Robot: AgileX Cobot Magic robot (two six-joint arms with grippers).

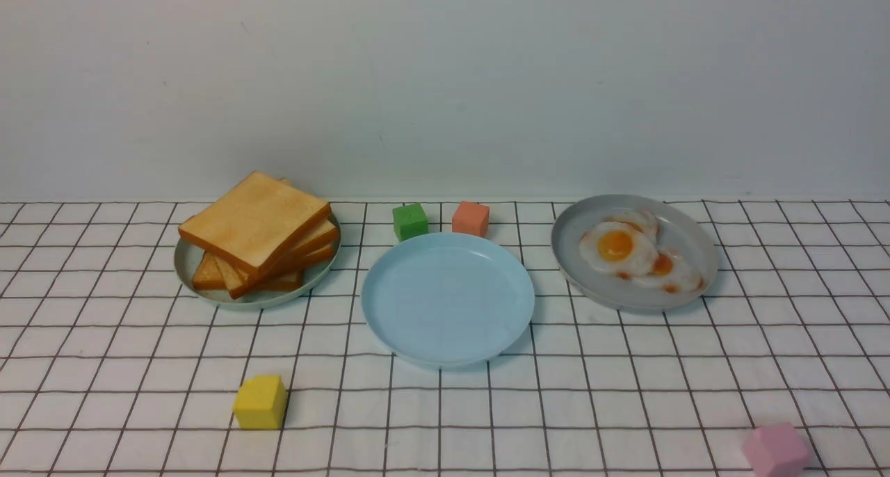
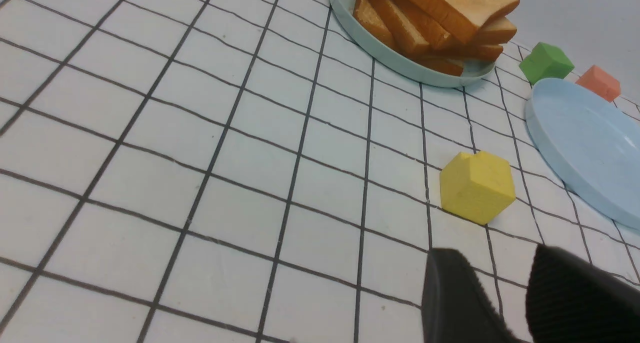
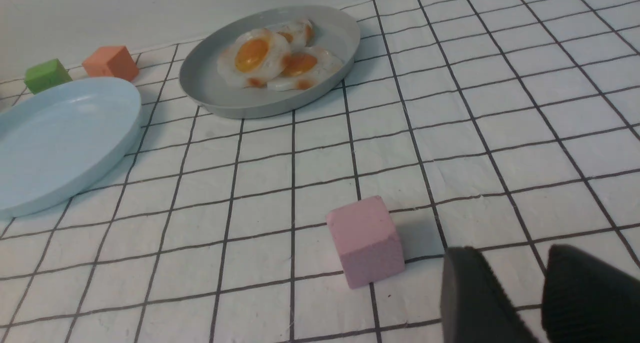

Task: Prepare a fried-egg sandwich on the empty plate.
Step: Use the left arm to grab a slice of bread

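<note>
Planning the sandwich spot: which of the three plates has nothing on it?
The light-blue middle plate; the left plate holds toast, the right plate fried eggs.

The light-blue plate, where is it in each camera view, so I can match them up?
Front view: the light-blue plate sits in the middle, between the toast plate and the egg plate.
Left wrist view: the light-blue plate runs off the right edge.
Right wrist view: the light-blue plate runs off the left edge.
Shared landmark: the green cube by its far rim, in all three.
</note>
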